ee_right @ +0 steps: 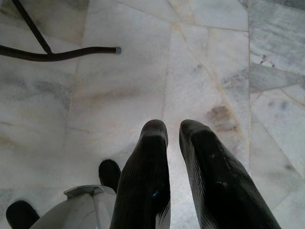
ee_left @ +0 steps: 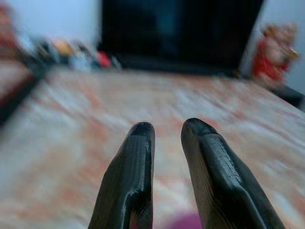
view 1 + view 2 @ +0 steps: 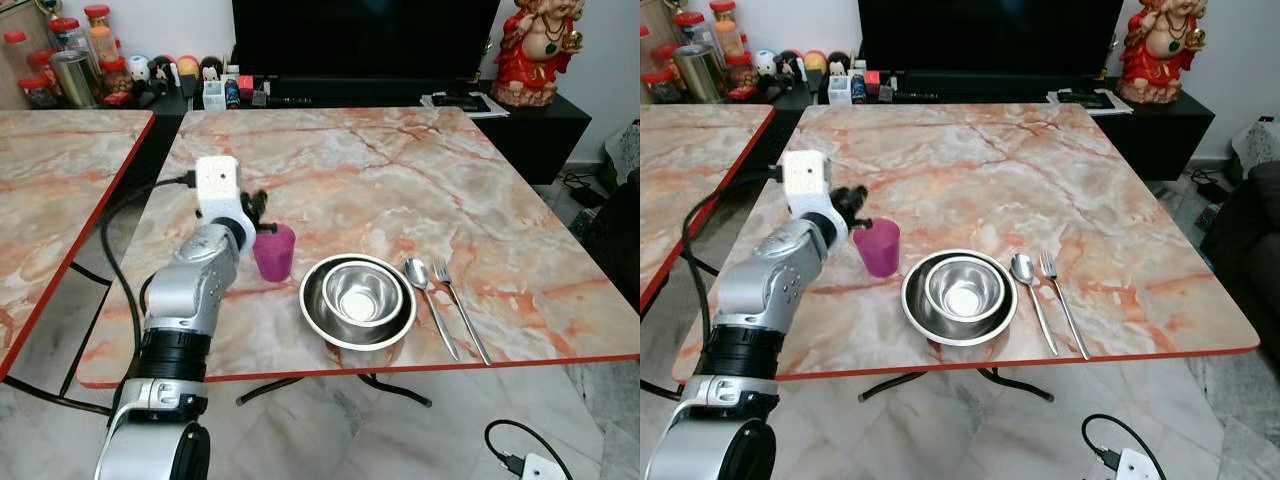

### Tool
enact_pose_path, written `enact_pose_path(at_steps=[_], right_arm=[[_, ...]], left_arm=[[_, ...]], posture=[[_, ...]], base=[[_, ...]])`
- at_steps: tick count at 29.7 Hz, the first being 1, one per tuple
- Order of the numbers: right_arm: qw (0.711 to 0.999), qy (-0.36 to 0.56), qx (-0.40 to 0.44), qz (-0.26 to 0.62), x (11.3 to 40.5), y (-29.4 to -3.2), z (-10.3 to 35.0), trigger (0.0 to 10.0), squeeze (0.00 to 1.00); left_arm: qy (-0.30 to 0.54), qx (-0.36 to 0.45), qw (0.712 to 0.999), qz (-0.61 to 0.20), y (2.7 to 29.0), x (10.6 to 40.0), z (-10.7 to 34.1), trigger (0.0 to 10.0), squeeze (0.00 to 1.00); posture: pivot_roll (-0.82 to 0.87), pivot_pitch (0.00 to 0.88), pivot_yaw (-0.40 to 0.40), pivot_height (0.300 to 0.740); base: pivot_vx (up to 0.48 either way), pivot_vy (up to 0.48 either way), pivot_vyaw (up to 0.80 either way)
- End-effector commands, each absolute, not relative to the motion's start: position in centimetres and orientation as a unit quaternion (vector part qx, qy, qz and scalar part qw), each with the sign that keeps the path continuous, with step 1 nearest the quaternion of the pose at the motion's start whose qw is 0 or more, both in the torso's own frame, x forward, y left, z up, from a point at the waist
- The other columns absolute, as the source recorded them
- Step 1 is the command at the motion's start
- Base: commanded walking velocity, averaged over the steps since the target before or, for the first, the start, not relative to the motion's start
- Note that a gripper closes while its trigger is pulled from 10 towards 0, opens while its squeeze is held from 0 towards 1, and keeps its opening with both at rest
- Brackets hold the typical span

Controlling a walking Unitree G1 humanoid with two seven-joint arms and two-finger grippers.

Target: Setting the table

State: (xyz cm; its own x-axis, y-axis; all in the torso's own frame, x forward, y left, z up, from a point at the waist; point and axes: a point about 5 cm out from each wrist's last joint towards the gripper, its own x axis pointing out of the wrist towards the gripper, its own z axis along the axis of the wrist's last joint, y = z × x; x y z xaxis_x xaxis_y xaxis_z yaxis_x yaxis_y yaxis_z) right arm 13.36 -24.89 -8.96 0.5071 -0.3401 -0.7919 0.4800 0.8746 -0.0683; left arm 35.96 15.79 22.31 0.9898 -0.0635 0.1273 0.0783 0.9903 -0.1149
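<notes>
**Left gripper at the purple cup; place setting laid to its right**

Left to right, as you see it from the head camera: your left arm (image 3: 190,300) reaches up over the near-left edge of the marble table (image 3: 400,170); the left gripper (image 3: 856,207) sits at the near-left side of the purple cup (image 3: 274,252), fingertips above its rim; the cup stands upright on the table, just ahead of and to the right of those fingertips.

In the left wrist view the two black fingers (image 2: 131,176) stand a narrow gap apart, tips not touching; a sliver of purple (image 2: 183,222) shows low between them at their base; the pads do not touch the cup wall.

Right of the fingers and the cup: a steel plate (image 3: 358,302) with a smaller steel bowl (image 3: 362,293) nested inside it, near the front edge; just beside the plate on its far side from the gripper lies a spoon (image 3: 428,300), bowl end away from you; a fork (image 3: 460,305) lies alongside the spoon, tines away from you, the two nearly parallel and close together.

Right gripper (image 1: 174,131): it points down at the pale stone floor (image 1: 214,57); fingers a narrow gap apart, holding nothing; a dark table leg (image 1: 57,53) lies beyond the fingertips.
</notes>
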Motion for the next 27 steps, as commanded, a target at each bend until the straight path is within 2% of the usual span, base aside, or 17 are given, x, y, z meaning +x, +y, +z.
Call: enact_pose_path(at_steps=[1,5,9,15,16,19,25,27], right_arm=[[0.867,0.427,0.082,-0.242,13.6,-25.1,-8.8,10.0,0.0],[0.868,0.426,0.082,-0.242,13.7,-25.1,-8.8,10.0,0.0],[0.868,0.426,0.082,-0.241,13.7,-25.1,-8.7,10.0,0.0],[0.869,0.425,0.082,-0.239,13.9,-25.0,-8.7,10.0,0.0],[0.869,0.425,0.082,-0.239,13.9,-25.0,-8.7,10.0,0.0],[0.869,0.426,0.082,-0.238,13.9,-24.9,-8.7,10.0,0.0],[0.869,0.425,0.084,-0.237,14.0,-24.8,-8.8,10.0,0.0],[0.87,0.425,0.085,-0.237,14.0,-24.7,-8.8,10.0,0.0]], left_arm=[[-0.09,-0.043,0.995,-0.007,17.2,35.6,22.8,10.0,0.0],[-0.098,0.028,0.994,0.039,20.0,34.7,21.5,10.0,0.0],[-0.084,0.06,0.99,0.092,23.0,33.7,19.5,10.0,0.0],[-0.037,0.12,0.976,0.178,27.6,31.4,15.3,10.0,0.0],[-0.037,0.12,0.976,0.178,27.6,31.4,15.3,10.0,0.0],[-0.002,0.14,0.962,0.235,30.2,29.4,12.8,10.0,0.0],[0.06,0.173,0.941,0.285,32.4,26.5,8.8,10.0,0.0],[0.095,0.188,0.925,0.317,33.1,24.7,6.7,10.0,0.0]], posture=[[0.08,0.0,-0.041,0.736],[0.09,0.0,-0.042,0.736],[0.09,0.0,-0.044,0.736],[0.1,0.0,-0.044,0.736],[0.1,0.0,-0.044,0.736],[0.1,0.0,-0.045,0.736],[0.11,0.0,-0.041,0.736],[0.11,0.0,-0.04,0.736]], base=[[0.0,0.0,0.0],[0.0,0.0,0.0],[0.0,0.0,0.0],[0.0,0.0,0.0],[0.0,0.0,0.0],[0.0,0.0,0.0],[0.0,0.0,0.0],[0.0,0.0,0.0]])
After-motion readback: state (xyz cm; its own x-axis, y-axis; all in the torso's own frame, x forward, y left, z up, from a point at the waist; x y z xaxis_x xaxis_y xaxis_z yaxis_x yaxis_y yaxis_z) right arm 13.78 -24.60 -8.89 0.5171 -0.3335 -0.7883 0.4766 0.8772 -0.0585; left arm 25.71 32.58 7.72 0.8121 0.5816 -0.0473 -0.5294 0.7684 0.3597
